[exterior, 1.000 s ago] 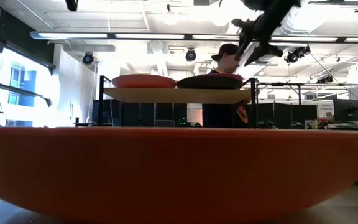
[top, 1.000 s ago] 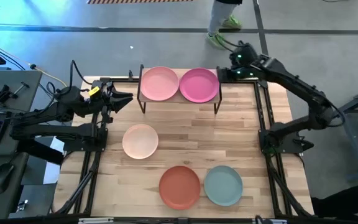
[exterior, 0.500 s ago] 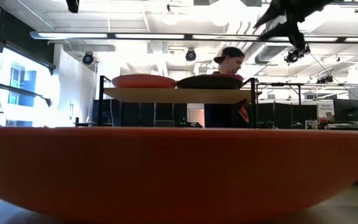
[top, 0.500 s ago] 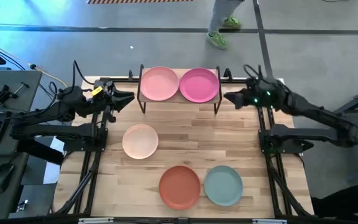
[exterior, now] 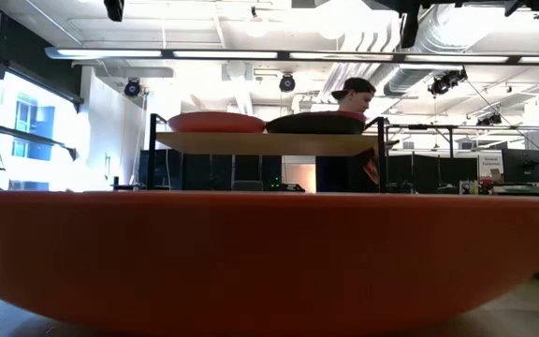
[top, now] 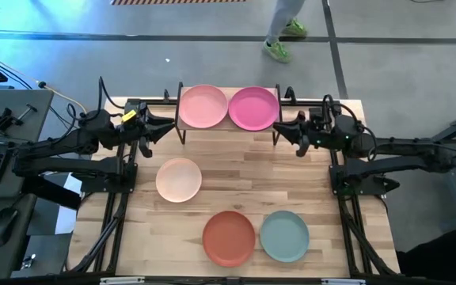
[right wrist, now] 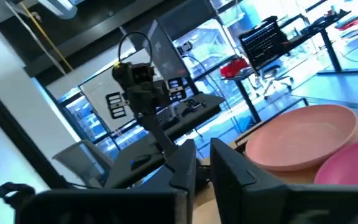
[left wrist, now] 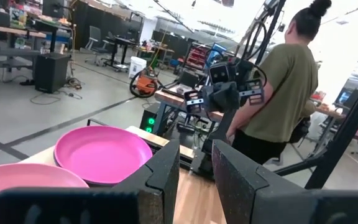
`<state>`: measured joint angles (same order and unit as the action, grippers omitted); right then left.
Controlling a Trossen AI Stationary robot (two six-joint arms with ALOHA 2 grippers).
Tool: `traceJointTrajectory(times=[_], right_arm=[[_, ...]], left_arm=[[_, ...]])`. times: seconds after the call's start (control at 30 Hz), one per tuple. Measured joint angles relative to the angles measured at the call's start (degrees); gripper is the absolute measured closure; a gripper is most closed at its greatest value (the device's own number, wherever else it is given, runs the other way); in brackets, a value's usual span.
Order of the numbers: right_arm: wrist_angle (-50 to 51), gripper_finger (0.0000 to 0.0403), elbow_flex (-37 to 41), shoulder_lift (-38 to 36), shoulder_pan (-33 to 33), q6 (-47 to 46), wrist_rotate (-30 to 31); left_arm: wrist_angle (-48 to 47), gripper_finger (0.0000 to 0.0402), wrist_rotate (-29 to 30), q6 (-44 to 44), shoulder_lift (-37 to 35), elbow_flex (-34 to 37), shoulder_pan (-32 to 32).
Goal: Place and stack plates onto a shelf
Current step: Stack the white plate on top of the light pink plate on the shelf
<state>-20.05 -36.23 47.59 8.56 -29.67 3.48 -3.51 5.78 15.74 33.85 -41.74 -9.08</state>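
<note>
The shelf [top: 228,130] stands at the table's far middle. It bears the pale pink plate [top: 203,106] on its left half and the magenta plate [top: 252,108] on its right half. The low view shows a dark plate shape [exterior: 316,123] under the right one, and I cannot tell its colour. The cream plate [top: 179,179], orange-red plate [top: 229,237] and pale teal plate [top: 284,235] lie flat on the tabletop. My left gripper [top: 169,123] hovers left of the shelf, and my right gripper [top: 282,131] hovers right of it. Both are empty, with a narrow gap between the fingers [left wrist: 195,168] [right wrist: 202,163].
The orange-red plate's rim [exterior: 269,253] fills the lower low view. Black frame rails [top: 125,198] [top: 340,198] run along both table sides. A person [left wrist: 278,93] stands beyond the far edge. Bare slatted wood [top: 267,178] lies between shelf and near plates.
My right gripper has come from beyond the shelf's far right corner toward the near edge and up. It now hovers beside the shelf's right end, pointing toward the table's left. The plates have stayed where they were. The person behind has leaned right.
</note>
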Motion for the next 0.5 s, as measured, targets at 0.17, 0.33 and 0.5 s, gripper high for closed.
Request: traceJointTrajectory(times=[0.17, 0.33, 0.5], right_arm=[[-0.9, 0.034, 0.0, 0.0, 0.0, -0.2, 2.1], [-1.1, 0.0316, 0.0, 0.0, 0.0, -0.3, 2.9], [-1.2, 0.0301, 0.0, 0.0, 0.0, -2.1, 2.9]], left_arm=[[-0.1, 0.0316, 0.0, 0.0, 0.0, 0.0, 0.0], [-1.5, 0.0316, -3.2, -1.4, 1.6, -0.2, 0.8], [-17.4, 0.0316, -5.8, 1.5, 7.2, -4.2, 6.4]])
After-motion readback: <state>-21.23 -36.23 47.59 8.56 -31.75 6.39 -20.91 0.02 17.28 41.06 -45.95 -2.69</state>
